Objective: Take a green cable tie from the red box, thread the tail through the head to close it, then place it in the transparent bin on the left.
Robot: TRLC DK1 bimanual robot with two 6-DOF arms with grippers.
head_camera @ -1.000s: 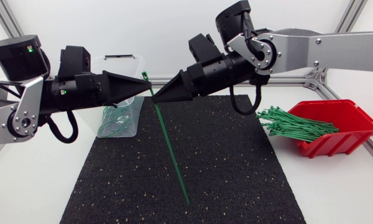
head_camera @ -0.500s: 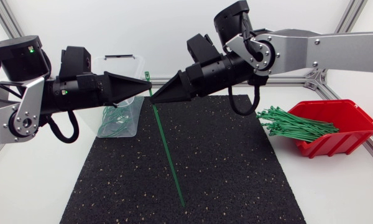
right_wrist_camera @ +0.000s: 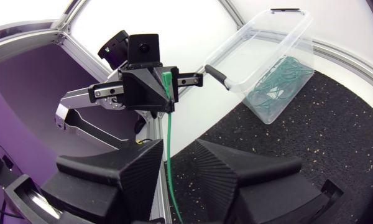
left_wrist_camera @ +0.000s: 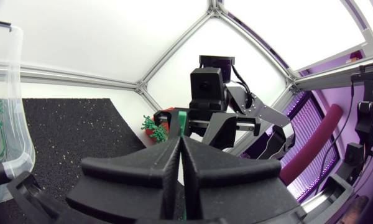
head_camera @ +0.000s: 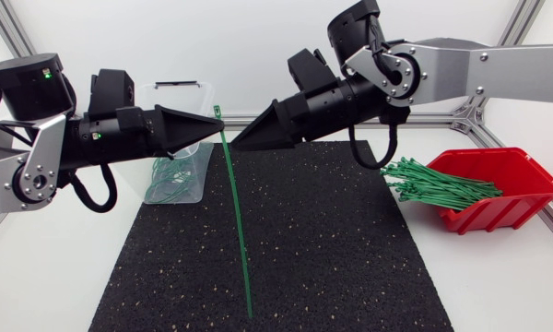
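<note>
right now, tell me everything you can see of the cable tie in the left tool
Thin green plastic cable tie, straight, not looped. The left tool is shut on it just under its small square head; the long tail hangs down over the black mat, slightly slanted, passing close by the open right tool.

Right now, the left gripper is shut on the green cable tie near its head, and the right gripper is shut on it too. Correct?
No: the right gripper is open, gripping nothing, as the right wrist view shows. The left gripper is indeed shut on the green cable tie near its head.
</note>
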